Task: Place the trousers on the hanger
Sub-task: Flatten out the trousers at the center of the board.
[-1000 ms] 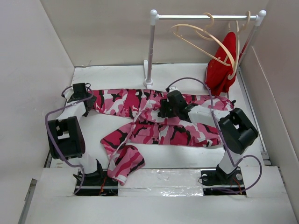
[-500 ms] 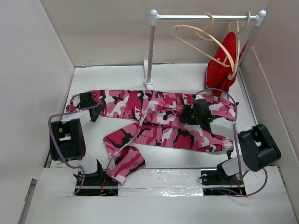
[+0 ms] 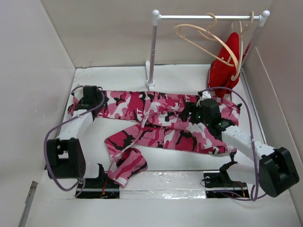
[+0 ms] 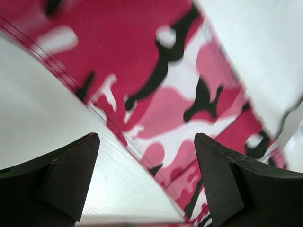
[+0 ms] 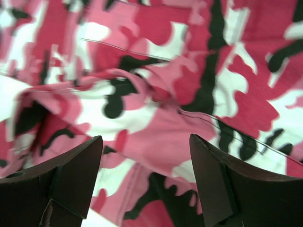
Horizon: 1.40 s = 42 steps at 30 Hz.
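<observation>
White table [image 3: 189,78] carries the trousers [image 3: 156,118], spread flat across its middle. Left gripper [image 4: 147,142] hangs over their left end and right gripper [image 5: 146,142] over their right half, both with jaws wide, holding nothing. Behind, the hanger [image 3: 209,32] hangs on the rail [image 3: 189,17] beside a red garment [image 3: 225,73].

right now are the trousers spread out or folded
Spread out, mostly: the trousers lie flat across the table, one cuff bunched up.

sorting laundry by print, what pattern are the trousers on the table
Camouflage print in pink, red, white and black on the trousers; the right wrist view shows it best.
</observation>
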{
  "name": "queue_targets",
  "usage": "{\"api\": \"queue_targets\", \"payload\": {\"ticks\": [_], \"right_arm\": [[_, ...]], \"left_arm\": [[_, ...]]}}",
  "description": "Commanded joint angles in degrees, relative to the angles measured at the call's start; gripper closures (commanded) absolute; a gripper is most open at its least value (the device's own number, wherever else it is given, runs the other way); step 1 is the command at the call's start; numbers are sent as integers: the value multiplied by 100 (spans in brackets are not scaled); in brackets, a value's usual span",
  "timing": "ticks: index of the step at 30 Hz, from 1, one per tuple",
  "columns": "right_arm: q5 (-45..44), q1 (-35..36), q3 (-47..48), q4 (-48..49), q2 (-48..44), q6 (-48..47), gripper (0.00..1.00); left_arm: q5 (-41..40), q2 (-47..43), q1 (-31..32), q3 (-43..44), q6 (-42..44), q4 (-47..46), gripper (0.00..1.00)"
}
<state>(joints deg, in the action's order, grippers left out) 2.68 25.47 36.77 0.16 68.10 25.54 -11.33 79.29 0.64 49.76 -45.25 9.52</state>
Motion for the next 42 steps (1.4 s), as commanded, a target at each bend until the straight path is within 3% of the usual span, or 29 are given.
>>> {"api": "queue_targets", "payload": {"ticks": [1,3,5,8,10,14,19,27,32,38,40,42], "right_arm": [[84,150,313,54,-288,-111,22],[84,212,252,176,-367,-172,32],[84,352,164,282,-350,-225,61],[84,406,41,379,-271,-251,79],[66,519,-47,493,-253,-260,78],[145,590,-179,730,-157,-260,51],[110,731,-74,739,81,-330,42],[180,968,-12,950,371,-436,41],[207,1030,-4,1082,485,-480,41],[233,1082,-39,1205,626,-480,42],[268,1082,-21,1223,679,-480,42],[268,1135,-12,1240,740,-480,42]], "left_arm": [[-1045,-545,-266,394,-141,480,20],[-1134,-677,-625,403,-63,481,21],[-994,-529,-1126,552,104,489,21],[-1029,-65,-1496,1007,227,867,21],[-1021,113,-1725,1097,184,1016,21],[-686,367,-2068,922,35,876,21],[-721,763,-2191,1001,104,841,20],[-739,1536,-2253,1282,245,551,20],[-660,1757,-2253,1431,122,271,29],[-677,1880,-2253,1642,140,-64,33],[-599,1906,-2253,1677,218,-204,42],[-441,1959,-2253,1678,236,-327,59]]}}
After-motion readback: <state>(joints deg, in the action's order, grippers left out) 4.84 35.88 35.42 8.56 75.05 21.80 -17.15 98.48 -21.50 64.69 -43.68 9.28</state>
